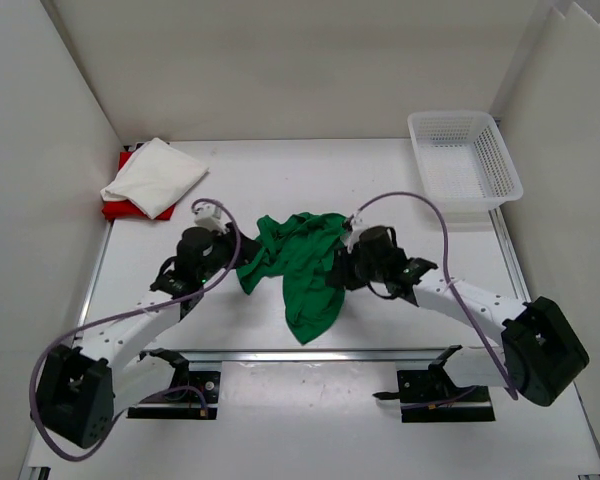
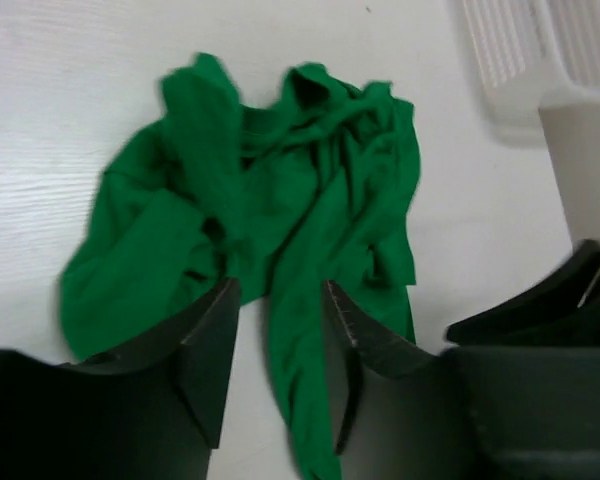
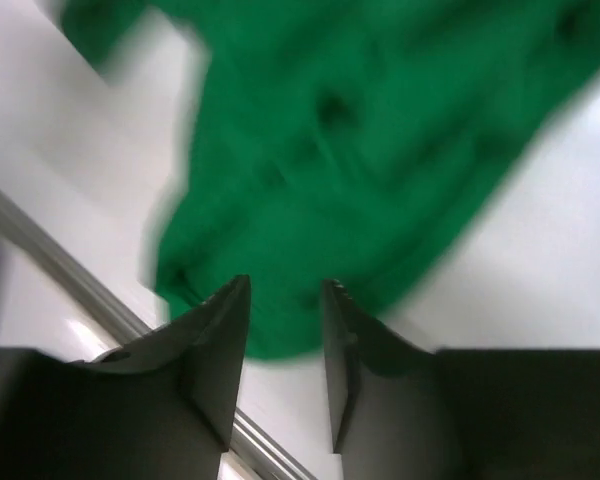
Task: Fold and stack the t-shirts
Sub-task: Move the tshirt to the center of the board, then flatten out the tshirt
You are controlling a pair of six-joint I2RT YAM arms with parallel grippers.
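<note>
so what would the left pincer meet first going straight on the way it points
The left pincer would most likely meet the crumpled green t-shirt, just ahead of its tips; depth is unclear.

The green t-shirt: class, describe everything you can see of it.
The green t-shirt is plain, soft cloth, unfolded and crumpled into a wrinkled heap, one narrow tail trailing toward the near edge. It lies on the white table, between the left gripper and the right gripper; neither clamps it.

green t-shirt [image 1: 300, 265], white t-shirt [image 1: 155, 175], red t-shirt [image 1: 113, 210]; white mesh basket [image 1: 450, 116], white table [image 1: 310, 180]
</note>
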